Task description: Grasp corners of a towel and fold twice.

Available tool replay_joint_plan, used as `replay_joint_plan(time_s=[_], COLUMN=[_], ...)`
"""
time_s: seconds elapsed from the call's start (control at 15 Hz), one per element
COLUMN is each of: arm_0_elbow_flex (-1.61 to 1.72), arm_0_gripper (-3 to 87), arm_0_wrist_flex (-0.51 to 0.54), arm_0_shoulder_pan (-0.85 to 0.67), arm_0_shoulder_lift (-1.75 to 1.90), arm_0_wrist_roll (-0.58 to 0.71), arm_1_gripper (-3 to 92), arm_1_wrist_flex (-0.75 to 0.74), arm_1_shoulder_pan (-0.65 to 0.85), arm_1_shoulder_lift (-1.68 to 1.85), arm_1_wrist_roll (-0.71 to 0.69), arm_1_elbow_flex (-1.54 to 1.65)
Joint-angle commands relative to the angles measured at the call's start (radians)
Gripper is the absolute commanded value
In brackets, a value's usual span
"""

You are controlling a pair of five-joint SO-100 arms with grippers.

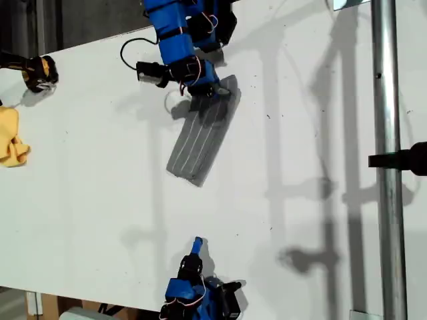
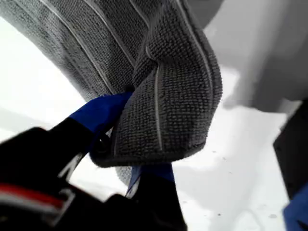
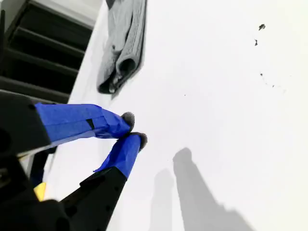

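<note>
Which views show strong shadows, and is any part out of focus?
Exterior view: several dark shadows of arms and pole lie across the table. First wrist view: the towel is sharp, the black gripper body blurred. Second wrist view: a soft shadow beside my second gripper.

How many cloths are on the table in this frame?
2: the grey towel near the table's middle, one end in my first gripper; a yellow cloth at the exterior view's left edge, partly cut off.
</note>
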Motion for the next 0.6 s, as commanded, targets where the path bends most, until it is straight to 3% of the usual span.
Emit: replay_joint_plan(time_s=[0.0, 0.2, 0.53], arm_0_elbow_flex=[0.006, 0.006, 0.006], arm_0_gripper=[1.8, 1.8, 1.8], arm_0_wrist_flex=[0.003, 0.003, 0.003], arm_0_shoulder_pan=[0.009, 0.008, 0.006], arm_0_shoulder_lift=[0.006, 0.006, 0.006], arm_0_wrist_roll=[0.0, 0.002, 0.003], arm_1_gripper=[-0.2, -0.2, -0.2], arm_1_wrist_flex=[0.055, -0.115, -0.245], arm_1_shoulder_pan=[-0.072, 0.038, 0.224], arm_1_shoulder_lift=[0.192, 0.247, 0.021], arm_1_wrist_roll=[0.066, -0.084, -0.37], arm_1_elbow_flex=[0.061, 0.025, -0.279])
